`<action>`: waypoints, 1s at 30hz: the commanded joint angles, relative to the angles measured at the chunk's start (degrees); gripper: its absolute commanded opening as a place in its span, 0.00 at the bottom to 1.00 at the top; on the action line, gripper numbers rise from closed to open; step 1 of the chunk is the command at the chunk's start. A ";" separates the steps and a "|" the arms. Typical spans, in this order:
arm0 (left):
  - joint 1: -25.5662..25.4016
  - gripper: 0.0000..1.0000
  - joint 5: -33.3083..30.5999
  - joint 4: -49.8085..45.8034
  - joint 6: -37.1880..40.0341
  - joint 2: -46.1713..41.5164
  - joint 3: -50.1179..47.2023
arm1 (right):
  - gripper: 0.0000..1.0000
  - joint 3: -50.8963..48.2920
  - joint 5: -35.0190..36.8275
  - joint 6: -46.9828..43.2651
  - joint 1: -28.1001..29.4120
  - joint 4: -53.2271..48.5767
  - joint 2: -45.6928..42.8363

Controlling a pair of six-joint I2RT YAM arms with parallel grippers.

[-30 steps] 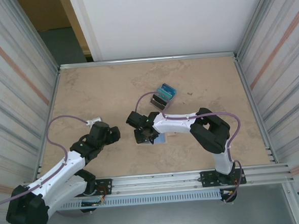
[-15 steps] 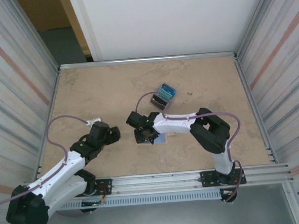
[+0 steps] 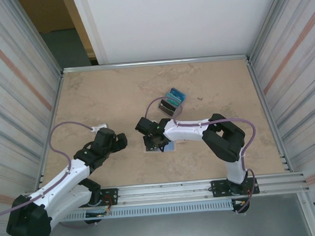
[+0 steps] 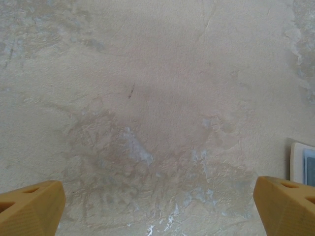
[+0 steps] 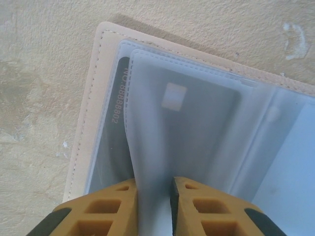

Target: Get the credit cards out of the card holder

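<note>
The tan card holder (image 5: 93,98) lies open on the table, its clear sleeves facing up. A dark grey card (image 5: 114,128) with white numbers sits in the lower sleeve, and another dark card (image 5: 197,113) shows through the upper sleeve. My right gripper (image 5: 153,189) is closing on a raised fold of that upper sleeve. From above, the right gripper (image 3: 154,142) covers most of the card holder (image 3: 169,146). A pile of teal and dark credit cards (image 3: 172,101) lies farther back. My left gripper (image 3: 116,142) hangs open over bare table, its fingers (image 4: 29,206) wide apart.
The card holder's edge (image 4: 301,162) shows at the right of the left wrist view, just beyond the right finger. Metal walls (image 3: 43,93) close in the table on both sides. The right arm's cable (image 3: 151,102) loops near the card pile.
My right gripper has shifted slightly to the right over the card holder. The left arm has not moved.
</note>
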 commanded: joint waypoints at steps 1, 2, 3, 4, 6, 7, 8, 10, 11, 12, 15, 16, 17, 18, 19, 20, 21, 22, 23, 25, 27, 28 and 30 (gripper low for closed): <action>0.44 0.99 0.94 0.88 1.05 -1.31 1.74 | 0.21 -1.64 -0.83 -0.52 -0.84 -0.71 -1.44; 0.44 0.99 1.13 0.88 1.47 -1.39 2.04 | 0.20 -1.76 -0.60 -0.66 -0.80 -0.79 -1.93; 0.44 0.99 1.30 0.83 1.82 -1.44 2.38 | 0.20 -1.93 -0.35 -0.76 -0.97 -0.96 -2.47; 0.44 0.99 1.40 0.79 2.13 -1.45 2.67 | 0.20 -2.17 -0.09 -0.69 -1.15 -1.19 -3.02; 0.50 0.99 1.74 0.88 2.52 -1.48 3.14 | 0.20 -2.88 0.23 -0.76 -1.45 -1.31 -4.17; 0.49 0.99 2.00 0.88 2.76 -1.46 3.39 | 0.20 -3.27 0.52 -0.64 -1.56 -1.38 -4.68; 0.49 0.99 2.16 0.96 2.91 -1.44 3.57 | 0.20 -3.69 0.80 -0.54 -1.72 -1.54 -5.13; 0.44 0.99 2.40 1.05 3.11 -1.46 3.92 | 0.20 -4.54 1.66 -0.26 -2.07 -2.25 -6.22; 0.44 0.99 2.54 1.14 3.25 -1.40 4.11 | 0.20 -4.86 2.04 -0.15 -2.20 -2.59 -6.55; 0.44 0.99 2.67 1.23 3.36 -1.34 4.20 | 0.20 -5.39 2.54 -0.05 -2.37 -2.88 -7.15; 0.38 0.99 3.04 1.48 3.77 -1.20 4.58 | 0.21 -6.44 3.91 0.26 -2.86 -3.93 -8.86; 0.36 0.99 3.14 1.55 3.92 -1.11 4.64 | 0.21 -6.78 4.28 0.36 -2.98 -4.19 -9.29; 0.27 0.99 3.28 1.61 4.19 -0.94 4.79 | 0.21 -7.09 4.68 0.46 -3.16 -4.53 -9.82; 0.17 0.99 3.33 1.75 4.45 -0.72 4.94 | 0.21 -7.64 5.02 0.68 -3.35 -4.74 -10.30; -0.11 0.99 3.32 1.75 4.67 -0.45 5.09 | 0.22 -7.99 5.23 0.76 -3.62 -4.92 -10.65; -0.29 0.99 3.30 1.82 4.93 -0.11 5.21 | 0.22 -8.46 5.33 0.89 -3.82 -4.93 -11.02; -0.66 0.99 3.17 1.91 5.16 0.23 5.43 | 0.22 -9.12 5.41 1.05 -4.09 -4.93 -11.43; -1.04 0.99 3.04 1.93 5.30 0.73 5.64 | 0.22 -9.51 5.42 1.08 -4.35 -4.93 -11.71; -1.62 0.99 2.88 2.01 5.56 1.37 5.93 | 0.22 -9.91 5.49 1.21 -4.53 -4.93 -11.98; -2.82 0.99 2.00 2.00 6.09 2.55 6.59 | 0.23 -10.48 5.68 1.41 -4.82 -4.93 -12.52; -4.61 0.99 0.89 1.96 7.07 4.08 7.44 | 0.24 -11.03 5.87 1.58 -5.03 -4.86 -12.94; -5.18 0.99 0.36 1.93 7.39 4.83 7.86 | 0.24 -11.21 5.86 1.45 -5.02 -4.87 -12.90; -6.37 0.99 -0.35 1.68 8.32 6.68 8.89 | 0.25 -11.36 5.75 1.43 -5.10 -4.80 -12.74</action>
